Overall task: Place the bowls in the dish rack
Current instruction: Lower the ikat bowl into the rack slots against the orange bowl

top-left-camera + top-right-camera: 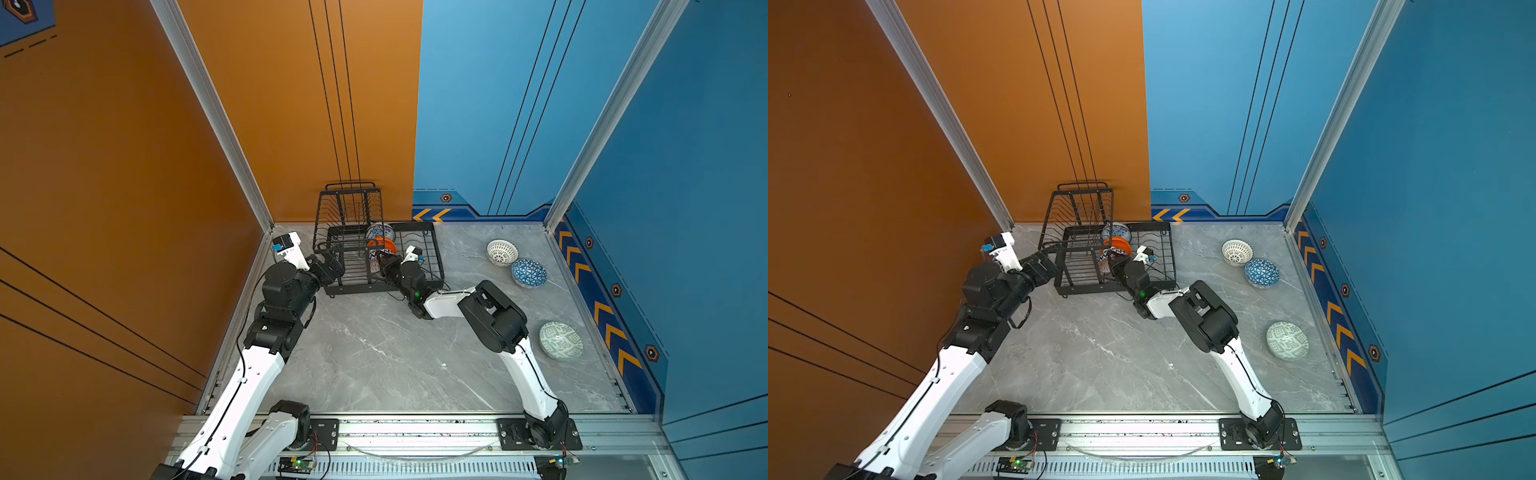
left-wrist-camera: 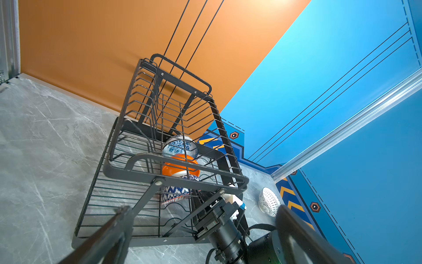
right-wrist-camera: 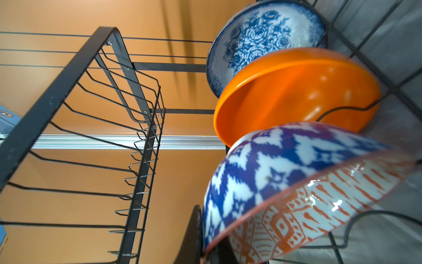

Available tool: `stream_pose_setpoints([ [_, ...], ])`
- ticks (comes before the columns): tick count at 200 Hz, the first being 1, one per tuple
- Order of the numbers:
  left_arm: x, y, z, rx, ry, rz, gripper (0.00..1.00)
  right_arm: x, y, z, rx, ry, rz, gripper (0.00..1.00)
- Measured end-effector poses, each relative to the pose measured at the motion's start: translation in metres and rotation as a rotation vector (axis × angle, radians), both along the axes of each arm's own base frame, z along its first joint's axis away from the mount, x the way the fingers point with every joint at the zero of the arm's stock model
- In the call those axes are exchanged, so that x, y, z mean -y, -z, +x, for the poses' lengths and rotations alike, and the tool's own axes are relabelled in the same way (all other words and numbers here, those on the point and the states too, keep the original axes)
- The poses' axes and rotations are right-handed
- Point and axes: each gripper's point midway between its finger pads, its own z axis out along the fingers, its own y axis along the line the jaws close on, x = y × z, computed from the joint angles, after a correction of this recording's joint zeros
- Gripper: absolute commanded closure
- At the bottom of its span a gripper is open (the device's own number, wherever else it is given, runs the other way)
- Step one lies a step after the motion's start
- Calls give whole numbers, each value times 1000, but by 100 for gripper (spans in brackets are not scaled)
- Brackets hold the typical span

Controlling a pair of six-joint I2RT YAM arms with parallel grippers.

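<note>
- Rack wires partly hide just the fingertips of the right gripper [image 1: 381,266] in both top views. It is clamped on the rim of the orange-white geometric bowl [image 3: 296,182].
- That bowl stands on edge in the lower tray of the dish rack [image 1: 432,249], just beside the orange bowl [image 3: 296,91] and the floral bowl [image 3: 262,38].
- The right arm reaches low, elbow bent.
- The left gripper [image 1: 332,267] is spread wide at the rack's left end; whether it touches is unclear.
- The lattice bowl [image 1: 502,252], triangle bowl [image 1: 528,273] and pale green bowl [image 1: 560,340] lie on the worktop [image 1: 374,357], well apart from the rack.
</note>
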Motion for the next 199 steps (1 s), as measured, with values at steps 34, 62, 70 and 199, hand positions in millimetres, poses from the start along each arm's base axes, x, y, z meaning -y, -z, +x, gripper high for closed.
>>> stream_pose_setpoints([
  [34,0,2,0,-4,0,-3,2,5,2,-2,-10,26,0,100],
  [62,1,1,0,-3,3,-4,2,6,2,-3,-16,32,9,100],
  [70,0,2,0,-3,3,-4,2,6,2,-3,-18,34,12,100],
  [199,-3,3,1,-7,-6,-16,2,-6,6,1,-92,-4,-21,100],
])
